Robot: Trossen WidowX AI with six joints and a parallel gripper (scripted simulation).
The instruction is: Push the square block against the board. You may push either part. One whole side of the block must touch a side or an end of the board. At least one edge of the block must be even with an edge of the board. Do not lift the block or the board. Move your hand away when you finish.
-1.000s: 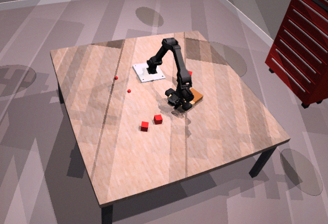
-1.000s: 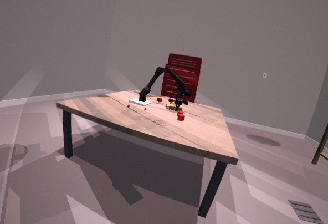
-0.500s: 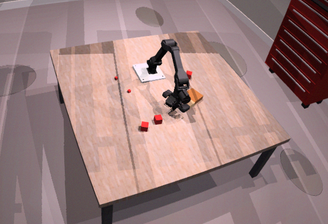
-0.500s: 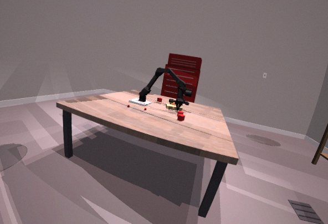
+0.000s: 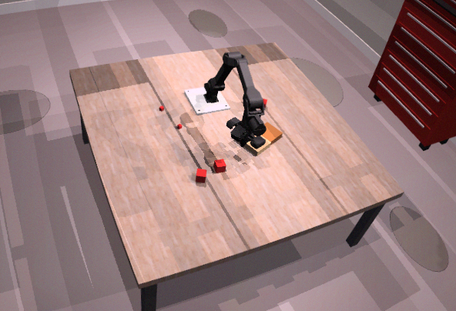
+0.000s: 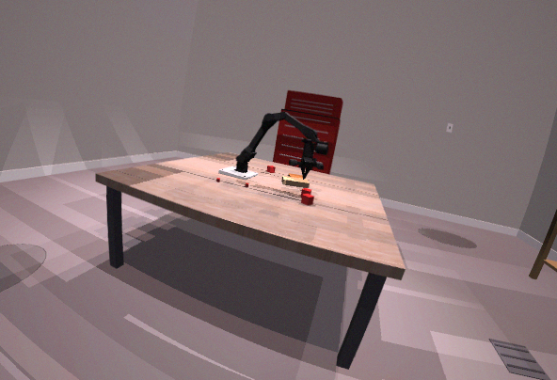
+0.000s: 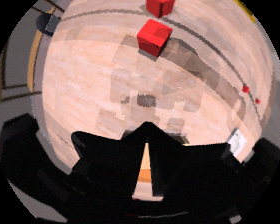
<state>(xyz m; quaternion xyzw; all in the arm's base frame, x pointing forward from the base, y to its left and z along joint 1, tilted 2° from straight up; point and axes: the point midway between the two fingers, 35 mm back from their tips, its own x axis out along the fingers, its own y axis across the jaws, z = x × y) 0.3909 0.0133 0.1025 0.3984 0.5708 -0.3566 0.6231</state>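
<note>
On my wooden table (image 5: 162,215) I see two red cubes (image 5: 219,165) (image 5: 200,175) just beside each other, not touching. Two very small red pieces (image 5: 162,108) (image 5: 179,126) lie well apart from them. One more red cube (image 6: 271,168) sits further back. A dark red metal drawer cabinet (image 5: 417,65) stands on the floor near the wall.

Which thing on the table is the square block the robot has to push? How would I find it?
Start at the black arm on the wooden table and follow it down to its shut gripper. Right under it lies the board, flat and pale tan, touching the orange-brown square block. The red cubes stand farther away; the block is the orange-brown piece there.
</note>
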